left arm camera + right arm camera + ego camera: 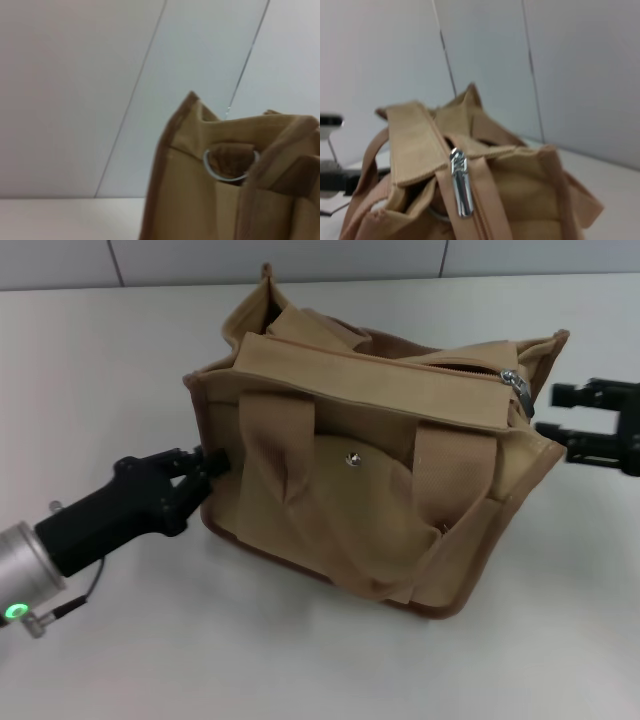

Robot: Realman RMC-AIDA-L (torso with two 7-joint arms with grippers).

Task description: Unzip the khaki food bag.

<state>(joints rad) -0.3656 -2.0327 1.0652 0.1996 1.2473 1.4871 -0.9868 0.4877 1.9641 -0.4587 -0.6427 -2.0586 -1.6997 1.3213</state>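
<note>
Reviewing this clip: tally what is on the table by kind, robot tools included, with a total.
Khaki food bag: 1
Webbing handles on the bag: 2, one and the other
Silver zipper pull: 1
Metal snap: 1
Robot tools: 2, left tool at the bag's end, right tool open beside the zipper end
Total: 7

Even, diffuse overhead light is filling the scene; the bag [380, 465] is casting only a soft shadow on the table [300, 660]. The zipper pull [461, 185] is glinting. Both wrist views are showing mild blur, the left more.
</note>
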